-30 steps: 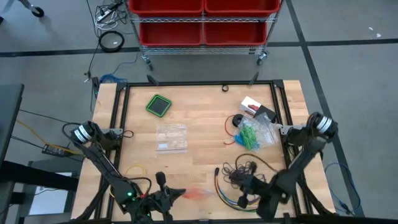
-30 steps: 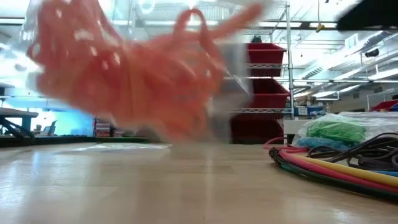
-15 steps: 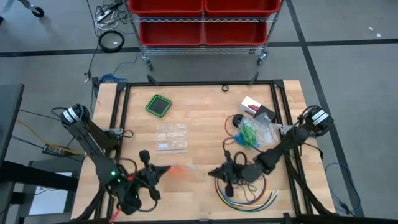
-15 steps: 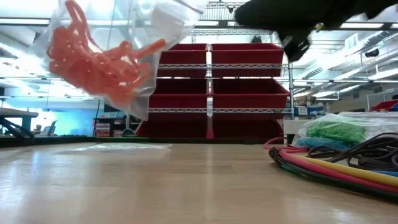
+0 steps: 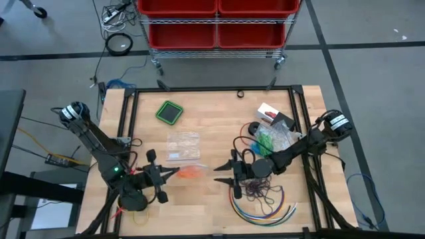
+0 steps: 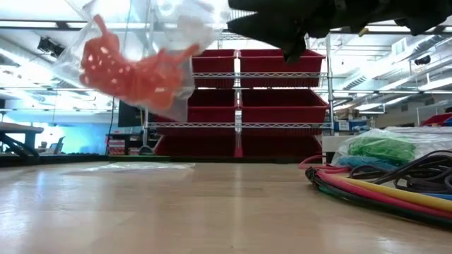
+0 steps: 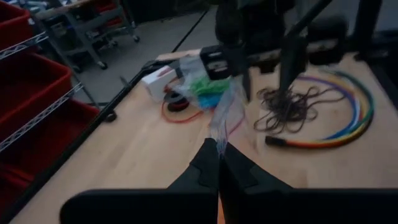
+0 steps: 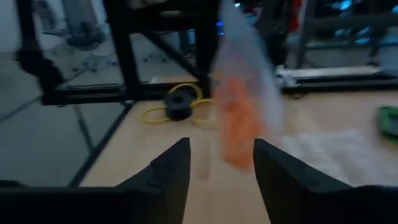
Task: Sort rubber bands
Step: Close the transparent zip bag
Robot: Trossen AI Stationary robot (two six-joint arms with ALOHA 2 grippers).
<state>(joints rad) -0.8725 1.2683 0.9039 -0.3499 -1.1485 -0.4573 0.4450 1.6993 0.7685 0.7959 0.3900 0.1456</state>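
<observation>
Left claw (image 5: 174, 172), high view: pinched shut on the corner of a clear bag (image 5: 192, 171) holding orange rubber bands (image 5: 192, 172), mid-worktop (image 5: 212, 113), front half. Right claw (image 5: 221, 174): fingers spread wide, tips just beside the bag's far edge, nothing held. Green rubber bands (image 5: 265, 143) lie bagged near the right edge; an empty flat bag (image 5: 182, 147) lies behind the orange one; multicoloured cables (image 5: 262, 206) at front right.

Low view: bag (image 6: 152, 53) hangs clear above the worktop, orange bands (image 6: 131, 67) bunched in its lower part; right claw (image 6: 275, 28) level with it; green bunch (image 6: 381, 149) at far right.

Left wrist view: fingers (image 7: 205, 171) meet on the thin film (image 7: 222, 121); dark purple rubber bands (image 7: 286, 106) sit loose inside the cable arc.

Right wrist view: open fingers (image 8: 171, 165) frame the dangling bag (image 8: 245, 106).

Handling, judged: light, limp, slippery film; contents soft and springy, apt to spill. Best purchase is the free upper edge opposite the held corner, to spread the mouth.
</observation>
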